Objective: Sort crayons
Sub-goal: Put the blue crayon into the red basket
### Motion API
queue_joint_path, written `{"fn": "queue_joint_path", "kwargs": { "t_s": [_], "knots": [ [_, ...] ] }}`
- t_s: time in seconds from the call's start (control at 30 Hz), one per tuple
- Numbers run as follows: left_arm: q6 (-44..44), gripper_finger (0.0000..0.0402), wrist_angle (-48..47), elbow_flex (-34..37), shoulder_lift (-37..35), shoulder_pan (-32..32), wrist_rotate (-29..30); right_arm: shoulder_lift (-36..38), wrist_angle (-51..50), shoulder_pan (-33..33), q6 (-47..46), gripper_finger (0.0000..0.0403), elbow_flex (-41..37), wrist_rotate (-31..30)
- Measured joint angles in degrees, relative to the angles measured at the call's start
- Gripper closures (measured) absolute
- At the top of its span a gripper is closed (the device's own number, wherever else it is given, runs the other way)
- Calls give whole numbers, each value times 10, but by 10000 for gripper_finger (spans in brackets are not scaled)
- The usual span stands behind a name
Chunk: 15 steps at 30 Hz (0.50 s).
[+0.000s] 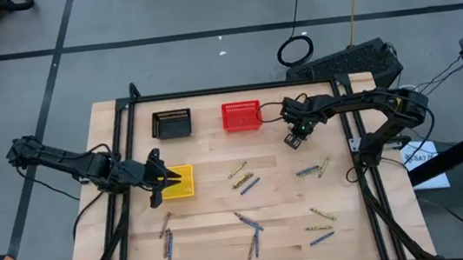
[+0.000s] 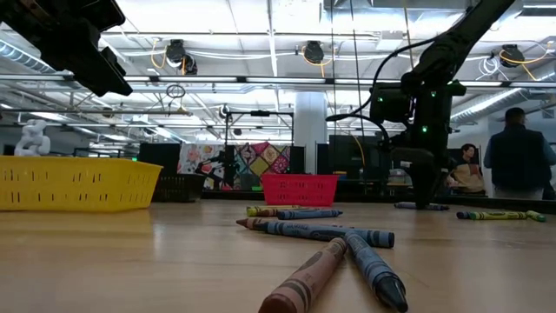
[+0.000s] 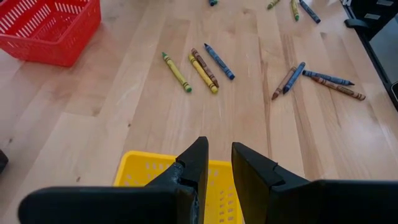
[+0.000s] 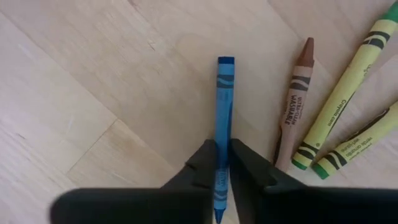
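We are holding a blue crayon (image 4: pixel 222 118) in our right gripper (image 4: pixel 222 165), whose fingers are pinching it by its lower part, and the stick's long axis is running flat along the desk, crosswise to the fingers. It is a slim blue stick with a paper wrapper and a flat end showing at the far tip. In the high view our right gripper (image 1: pixel 294 137) is hovering over the desk (image 1: pixel 214 211) just beside the red basket (image 1: pixel 241 116), which makes this arm by far the nearer one to that basket; the black basket (image 1: pixel 171 124) is sitting farther along the same edge. Where the blue one belongs we are only guessing.

Just beside the held crayon, a brown crayon (image 4: pixel 300 102) and two yellow-green crayons (image 4: pixel 348 81) are lying on the wood, apart from our fingers. The remaining crayons are lying scattered in small clusters across the middle and near part of the desk.

Our left gripper (image 3: pixel 219 163) is waiting above the yellow basket (image 1: pixel 178 182), its fingers standing a narrow gap apart with nothing between them.
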State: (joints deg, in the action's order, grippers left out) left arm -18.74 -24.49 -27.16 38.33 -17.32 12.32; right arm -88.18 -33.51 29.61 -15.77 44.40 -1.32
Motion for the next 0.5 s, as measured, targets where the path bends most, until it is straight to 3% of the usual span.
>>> {"fn": "queue_joint_path", "kwargs": {
  "t_s": [0.5],
  "knots": [
    [0,327,0,0,0,0,0,-3,-19,0,-15,401,15,14]
  ]
}}
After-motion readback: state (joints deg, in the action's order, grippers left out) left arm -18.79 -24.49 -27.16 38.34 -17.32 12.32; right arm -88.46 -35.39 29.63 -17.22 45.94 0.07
